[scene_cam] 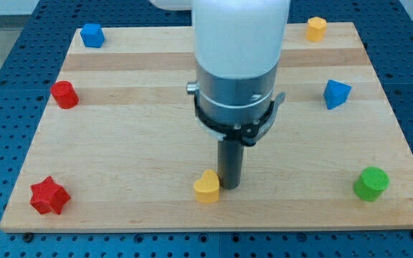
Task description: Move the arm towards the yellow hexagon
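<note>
My tip: the lower end of the dark rod, low in the frame just right of centre, on the tabletop.
Hand: the arm carries only a straight rod, so nothing opens or closes and nothing is held.
Yellow heart: bottom centre, just left of my tip and touching it or nearly so; I cannot tell which.
Yellow hexagon: upper right of the frame, near the tabletop's far edge, well apart from my tip.
Blue block, upper left: a chunky, many-sided shape near the top left corner.
Red cylinder: left side, upper middle, close to the left edge.
Red star: lower left corner.
Blue block, right: a wedge-like, triangular shape on the right side, below the yellow hexagon.
Green cylinder: lower right corner.
Arm body: white and grey housing, top centre, hiding the tabletop behind it.
</note>
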